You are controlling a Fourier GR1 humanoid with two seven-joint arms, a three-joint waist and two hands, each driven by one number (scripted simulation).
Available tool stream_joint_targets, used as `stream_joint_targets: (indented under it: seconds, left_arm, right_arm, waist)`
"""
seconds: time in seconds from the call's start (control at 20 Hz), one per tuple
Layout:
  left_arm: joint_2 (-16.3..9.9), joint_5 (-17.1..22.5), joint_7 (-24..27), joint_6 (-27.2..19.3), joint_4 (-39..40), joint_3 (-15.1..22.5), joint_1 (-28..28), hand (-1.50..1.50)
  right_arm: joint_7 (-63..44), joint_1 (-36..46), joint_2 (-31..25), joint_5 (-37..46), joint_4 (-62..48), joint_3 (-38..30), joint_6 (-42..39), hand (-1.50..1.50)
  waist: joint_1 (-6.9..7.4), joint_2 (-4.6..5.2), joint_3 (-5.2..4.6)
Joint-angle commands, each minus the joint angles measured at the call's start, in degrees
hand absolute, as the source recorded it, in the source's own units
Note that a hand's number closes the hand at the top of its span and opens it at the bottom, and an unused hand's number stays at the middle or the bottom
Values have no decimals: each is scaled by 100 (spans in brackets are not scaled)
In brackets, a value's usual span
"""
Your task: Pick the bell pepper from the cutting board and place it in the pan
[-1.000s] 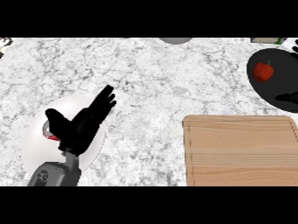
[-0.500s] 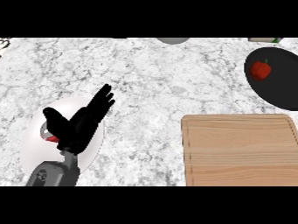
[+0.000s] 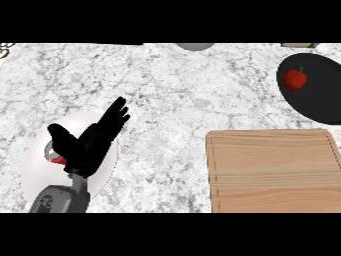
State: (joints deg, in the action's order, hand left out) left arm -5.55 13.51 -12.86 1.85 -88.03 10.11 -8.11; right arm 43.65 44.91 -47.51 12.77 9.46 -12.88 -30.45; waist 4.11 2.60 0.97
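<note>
We see the pepper (image 3: 296,79) resting in the pan (image 3: 328,102), upper-left of its base; the board (image 3: 276,170) carries nothing. Task reads as done. Left hand (image 3: 88,142) rests over a white plate (image 3: 36,175), fingers straight, holding nothing. Right hand: not in view. Risk: pepper sits near the pan wall, so we judge a knock to the pan could roll it.

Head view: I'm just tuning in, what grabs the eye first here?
The red bell pepper lying in the black pan at the upper right stands out most against the pale marble counter. Next is the left hand, open with fingers up, at lower left over a white plate. The wooden cutting board at lower right is bare, and the right hand is out of view.
</note>
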Motion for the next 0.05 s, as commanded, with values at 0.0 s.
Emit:
stream_joint_targets:
  seconds: [0.0]
  left_arm:
    - [36, 17, 47, -4, 71, -15, 54, 0]
  right_arm:
    - [827, -197, -105, -30, 80, 28, -1108, -150]
  waist:
    - [-19, 6, 1]
